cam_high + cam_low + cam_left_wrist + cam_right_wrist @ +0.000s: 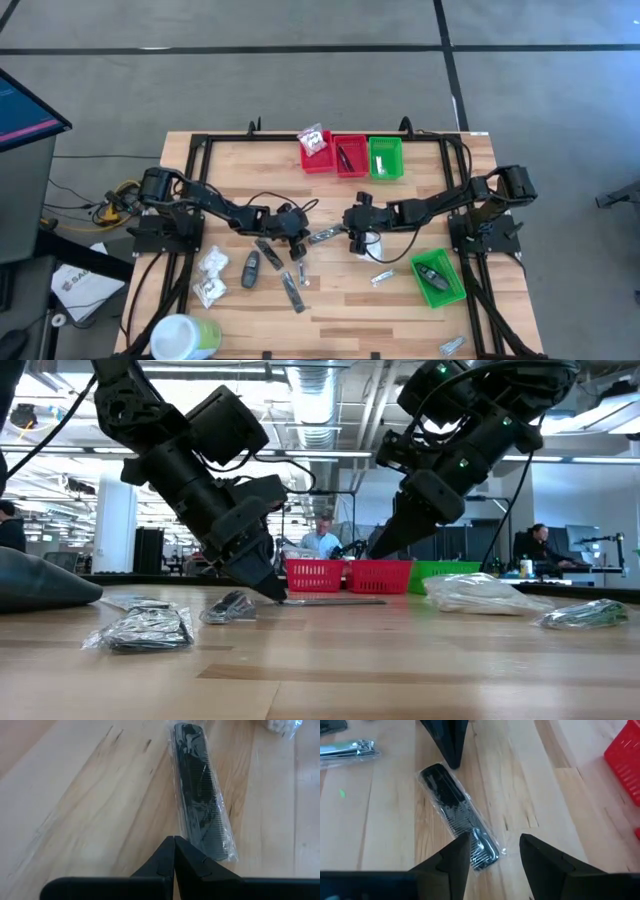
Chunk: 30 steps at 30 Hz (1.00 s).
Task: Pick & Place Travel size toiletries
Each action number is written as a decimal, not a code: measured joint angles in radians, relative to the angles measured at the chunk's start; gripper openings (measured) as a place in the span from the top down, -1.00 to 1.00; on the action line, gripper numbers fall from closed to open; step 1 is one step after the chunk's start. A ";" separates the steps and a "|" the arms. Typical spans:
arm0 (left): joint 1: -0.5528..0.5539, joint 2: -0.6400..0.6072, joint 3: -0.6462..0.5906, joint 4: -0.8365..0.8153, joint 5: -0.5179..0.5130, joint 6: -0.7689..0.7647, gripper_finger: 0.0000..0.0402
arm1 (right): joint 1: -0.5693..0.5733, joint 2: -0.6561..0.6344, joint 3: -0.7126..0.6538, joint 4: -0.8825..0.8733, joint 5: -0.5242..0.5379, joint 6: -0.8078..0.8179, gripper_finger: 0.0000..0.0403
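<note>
Lying flat on the wood mid-table, between the two grippers, was a black comb [457, 815] in a clear crinkly sleeve, teeth visible through the plastic, nothing gripping it. In the high view it was the small silvery strip [323, 237] between the arms. Right gripper [495, 855] hovered just over one end of it, fingers spread apart, empty, arm stretched in low from the right edge. Left gripper [174, 851] sat at the comb's other end, fingers pressed fully together, tip pointing down at the table right beside it, arm reaching in from the left. More toiletries lay scattered: white packets [211, 275] front-left, dark sticks [268, 253] near the left gripper, a nail clipper packet [345, 749]. Red bins [334, 154] and a green bin [385, 158] sat at the back edge; another green bin [437, 277] front-right.
</note>
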State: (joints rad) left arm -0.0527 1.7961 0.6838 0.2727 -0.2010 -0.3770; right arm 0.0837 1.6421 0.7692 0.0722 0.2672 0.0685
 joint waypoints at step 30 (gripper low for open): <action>-0.001 -0.009 0.002 -0.040 0.066 0.002 1.00 | 0.021 0.050 -0.002 0.051 -0.004 -0.064 0.08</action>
State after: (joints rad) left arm -0.0539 1.7870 0.6854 0.2325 -0.1346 -0.3752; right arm 0.1051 1.6916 0.7673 0.1228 0.2630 0.0040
